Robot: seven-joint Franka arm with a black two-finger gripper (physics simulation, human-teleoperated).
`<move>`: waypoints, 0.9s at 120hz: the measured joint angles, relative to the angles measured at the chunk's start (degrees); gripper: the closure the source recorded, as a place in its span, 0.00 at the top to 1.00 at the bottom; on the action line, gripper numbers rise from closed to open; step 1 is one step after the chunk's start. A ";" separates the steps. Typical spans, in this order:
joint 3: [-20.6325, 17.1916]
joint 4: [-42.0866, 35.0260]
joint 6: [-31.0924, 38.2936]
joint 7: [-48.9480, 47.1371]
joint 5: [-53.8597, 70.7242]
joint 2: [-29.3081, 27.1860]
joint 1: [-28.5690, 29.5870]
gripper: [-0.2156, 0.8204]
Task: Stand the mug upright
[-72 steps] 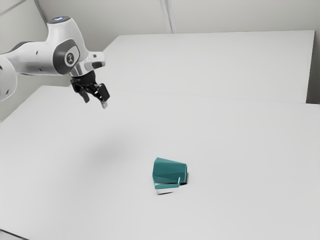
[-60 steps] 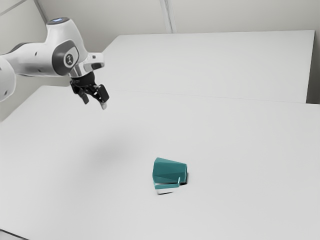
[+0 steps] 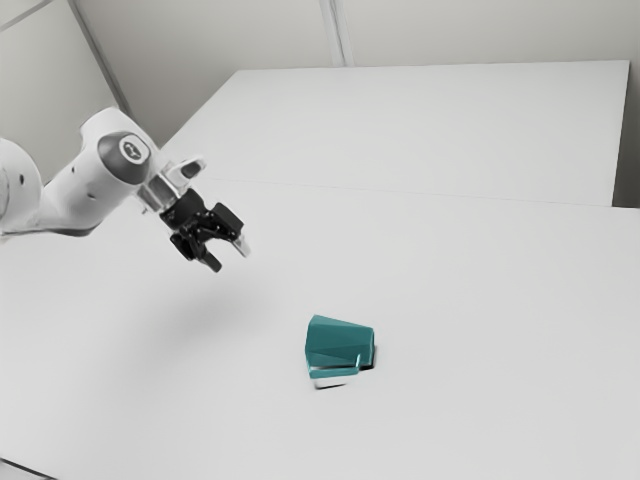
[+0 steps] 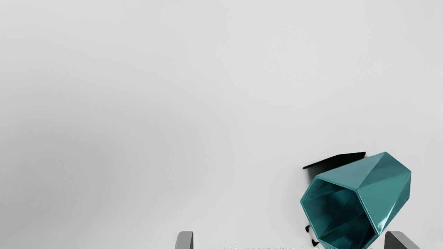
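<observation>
Teal faceted mug lies on its side, well apart from the spread, unloaded gripper

In the exterior view, the mug (image 3: 340,343) is lying on the white table (image 3: 480,300), with its wide end to the exterior view's left and its handle (image 3: 335,373) on the side near the camera. Its opening is turned from this camera. In the wrist view the opening can be seen, but the inside is dark, so its bottom is hard to make out, and a small part of the rim is cut off by the picture's edge. Of the two fingers (image 4: 185,241), only the tips are in this view.

The gripper (image 3: 230,257) is in the air, to the exterior view's left of the mug. Its fingers stand wide apart and have hold of nothing. The arm (image 3: 88,190) is cut off at the exterior view's left edge.

A black shadow (image 4: 335,162) is along one side of the mug. Beside the rim are two small dark marks (image 4: 314,243), which I cannot identify. Behind the table is a pale wall (image 3: 450,30) with a vertical seam (image 3: 338,35).
</observation>
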 joint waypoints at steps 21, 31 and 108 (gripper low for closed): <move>-0.05 -6.44 -0.70 3.42 -6.70 -0.40 -0.71 0.79; -0.04 -9.33 -0.52 4.71 -8.49 -1.11 -1.50 0.79; 0.41 -11.85 2.64 10.25 -19.21 0.95 -10.50 0.79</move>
